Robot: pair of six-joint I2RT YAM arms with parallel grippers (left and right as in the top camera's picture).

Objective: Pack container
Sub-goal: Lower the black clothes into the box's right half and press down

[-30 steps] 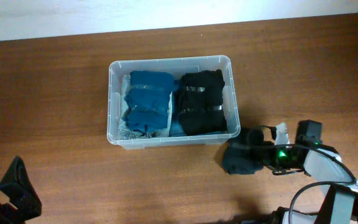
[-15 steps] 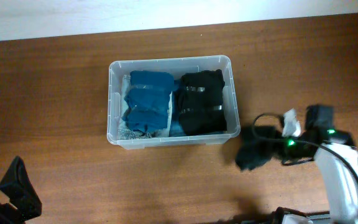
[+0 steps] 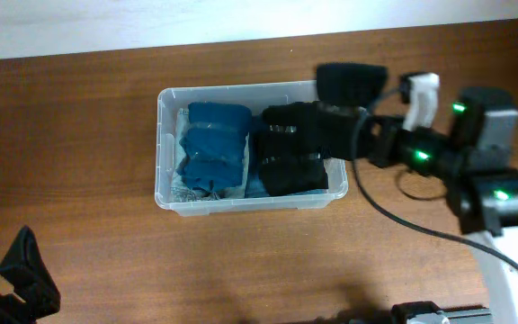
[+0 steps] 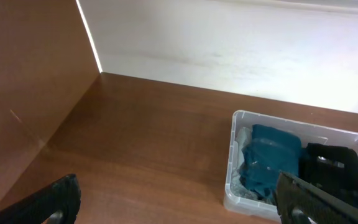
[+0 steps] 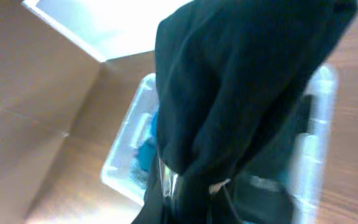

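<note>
While cloth (image 3: 349,85) is clamped by the right gripper (image 3: 362,130), the left gripper (image 3: 27,268) is spread open. The container (image 3: 163,135) is judged light, rigid; its rim is favoured.

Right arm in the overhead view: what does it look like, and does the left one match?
The right arm is a chain of blocky black and grey housings on a white link, dotted with small green lights. A thin black cable loops beside it, and a white part sits near the wrist. Of the left gripper, only matte black fingers show.
</note>
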